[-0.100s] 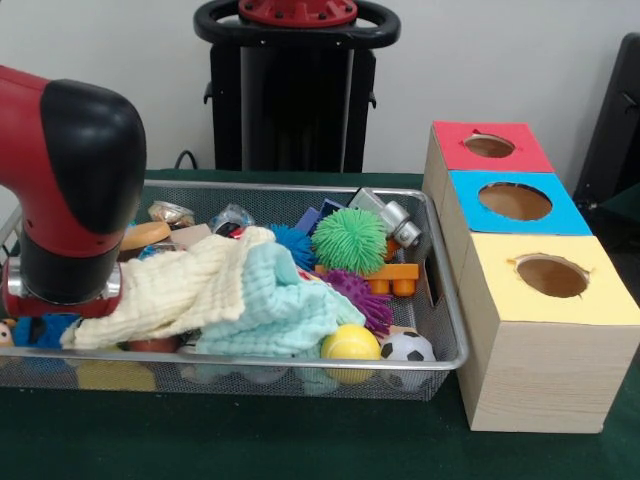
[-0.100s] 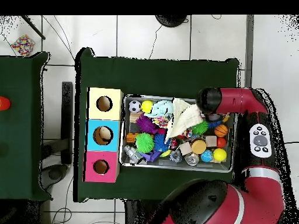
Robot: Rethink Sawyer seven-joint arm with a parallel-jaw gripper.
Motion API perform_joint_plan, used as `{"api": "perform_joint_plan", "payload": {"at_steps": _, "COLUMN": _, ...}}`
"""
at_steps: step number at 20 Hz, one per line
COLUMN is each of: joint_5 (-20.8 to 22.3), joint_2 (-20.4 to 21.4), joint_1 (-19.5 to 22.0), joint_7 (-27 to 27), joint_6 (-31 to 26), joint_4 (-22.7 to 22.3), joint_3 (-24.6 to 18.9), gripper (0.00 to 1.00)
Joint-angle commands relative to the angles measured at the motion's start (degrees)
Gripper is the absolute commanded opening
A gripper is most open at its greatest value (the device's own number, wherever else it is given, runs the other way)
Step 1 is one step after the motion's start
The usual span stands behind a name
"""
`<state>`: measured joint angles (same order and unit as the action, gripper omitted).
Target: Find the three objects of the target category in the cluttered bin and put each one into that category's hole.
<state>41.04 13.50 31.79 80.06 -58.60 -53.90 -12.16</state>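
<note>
A wire mesh bin [image 1: 447, 310] [image 2: 175, 165] holds several toys. Over its middle lie a cream cloth [image 1: 190, 285] [image 2: 181, 119] and a pale teal cloth [image 1: 285, 305]. Around them sit a green spiky ball [image 1: 349, 240] [image 2: 144, 142], a purple spiky ball [image 1: 362, 296], a blue spiky ball [image 1: 293, 243], a yellow ball [image 1: 350, 343] and a small soccer ball [image 1: 407, 347]. The red and black arm [image 1: 65, 180] [image 2: 225, 100] reaches down into the bin's end, at the cream cloth's edge. Its gripper is hidden under the wrist and cloth.
Beside the bin stand three wooden boxes, each with a round hole on top: red [image 1: 490, 148] [image 2: 101, 167], blue [image 1: 515, 202] [image 2: 103, 135] and yellow [image 1: 552, 277] [image 2: 104, 104]. A small basketball [image 2: 221, 130] and other balls lie near the arm.
</note>
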Motion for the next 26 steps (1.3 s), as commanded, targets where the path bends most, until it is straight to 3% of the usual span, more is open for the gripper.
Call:
{"api": "perform_joint_plan", "payload": {"at_steps": 1, "joint_5": 6.1, "joint_2": -7.6, "joint_1": -1.6, "joint_7": -10.7, "joint_6": -4.8, "joint_4": 0.3, "joint_3": 2.5, "gripper": 0.0}}
{"api": "perform_joint_plan", "payload": {"at_steps": 13, "joint_5": 4.7, "joint_2": -7.8, "joint_1": -3.2, "joint_7": -11.9, "joint_6": -5.3, "joint_4": 1.7, "joint_3": 4.7, "gripper": 0.0}}
{"api": "perform_joint_plan", "payload": {"at_steps": 15, "joint_5": 2.0, "joint_2": -5.0, "joint_1": -1.7, "joint_7": -14.9, "joint_6": -7.0, "joint_4": 0.1, "joint_3": 3.3, "gripper": 0.0}}
{"api": "perform_joint_plan", "payload": {"at_steps": 19, "joint_5": -3.4, "joint_2": 4.5, "joint_1": 0.6, "joint_7": -20.2, "joint_6": -14.0, "joint_4": -4.0, "joint_3": 1.7, "gripper": 0.0}}
{"api": "perform_joint_plan", "payload": {"at_steps": 22, "joint_5": -8.7, "joint_2": 10.1, "joint_1": 2.4, "joint_7": -18.0, "joint_6": -16.0, "joint_4": -8.9, "joint_3": -0.2, "gripper": 0.0}}
{"api": "perform_joint_plan", "payload": {"at_steps": 26, "joint_5": -11.7, "joint_2": 15.3, "joint_1": 3.2, "joint_7": -15.8, "joint_6": -16.7, "joint_4": -13.2, "joint_3": -0.7, "gripper": 0.0}}
